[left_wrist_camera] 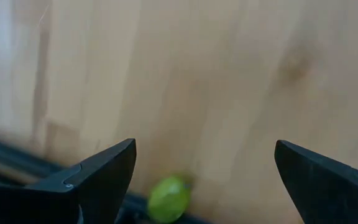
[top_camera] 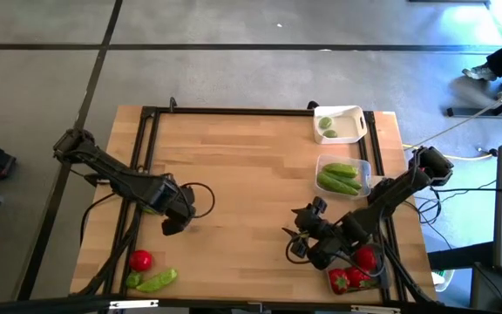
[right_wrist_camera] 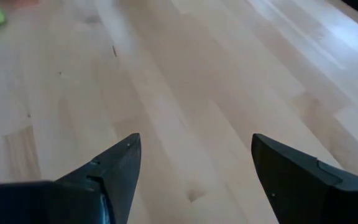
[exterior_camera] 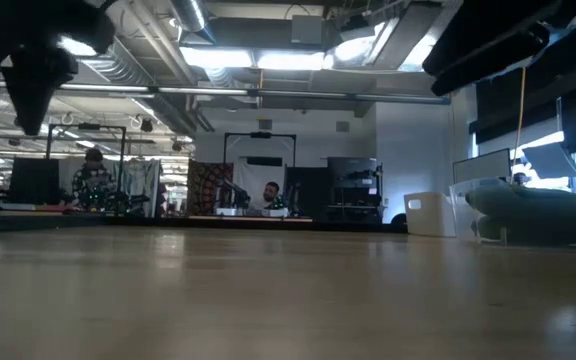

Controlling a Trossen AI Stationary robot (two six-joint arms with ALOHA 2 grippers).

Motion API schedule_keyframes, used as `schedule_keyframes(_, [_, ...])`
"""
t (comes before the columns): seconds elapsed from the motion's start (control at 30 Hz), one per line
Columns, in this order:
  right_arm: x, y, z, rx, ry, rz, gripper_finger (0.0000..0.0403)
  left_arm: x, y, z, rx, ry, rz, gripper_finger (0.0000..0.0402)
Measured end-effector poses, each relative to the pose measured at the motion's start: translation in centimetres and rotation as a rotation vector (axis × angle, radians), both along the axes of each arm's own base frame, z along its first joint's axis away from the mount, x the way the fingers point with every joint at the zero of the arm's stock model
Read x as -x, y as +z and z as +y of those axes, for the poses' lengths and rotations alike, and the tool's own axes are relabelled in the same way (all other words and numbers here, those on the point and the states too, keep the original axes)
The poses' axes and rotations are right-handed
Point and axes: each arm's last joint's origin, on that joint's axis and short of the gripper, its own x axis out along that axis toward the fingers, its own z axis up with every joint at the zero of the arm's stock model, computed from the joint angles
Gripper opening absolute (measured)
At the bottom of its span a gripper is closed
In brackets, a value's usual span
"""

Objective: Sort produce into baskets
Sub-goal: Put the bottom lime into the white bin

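Left hand (left_wrist_camera: 204, 180) fingers apart, empty, a lime (left_wrist_camera: 168, 198) just below it. Right hand (right_wrist_camera: 194, 180) fingers apart over bare bench (right_wrist_camera: 185, 81).

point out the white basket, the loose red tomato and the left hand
white basket (top_camera: 353, 112): high view, on its far rim.
loose red tomato (top_camera: 141, 260): high view, on its rounded top.
left hand (left_wrist_camera: 204, 180): left wrist view, midway between its open fingertips.

no readable text, labels or signs
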Motion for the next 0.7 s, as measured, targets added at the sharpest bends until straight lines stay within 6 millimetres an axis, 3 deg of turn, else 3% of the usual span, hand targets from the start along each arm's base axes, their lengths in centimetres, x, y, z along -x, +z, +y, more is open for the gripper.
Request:
schedule_keyframes(0.17, [0.0,0.1,-0.2,0.051,-0.032,-0.037,0.0285,0.5,-0.9,0.2,-0.03,0.026,0.103,0.0376])
schedule_keyframes(0.53, [0.0,0.2,-0.3,0.105,-0.062,-0.071,0.0285,2.6,-5.0,2.3,0.056,0.114,0.341,0.0376])
schedule_keyframes(0.7, [0.0,0.2,-0.4,0.112,-0.066,-0.075,0.0285,2.0,-5.8,2.8,0.099,0.093,0.334,0.0364])
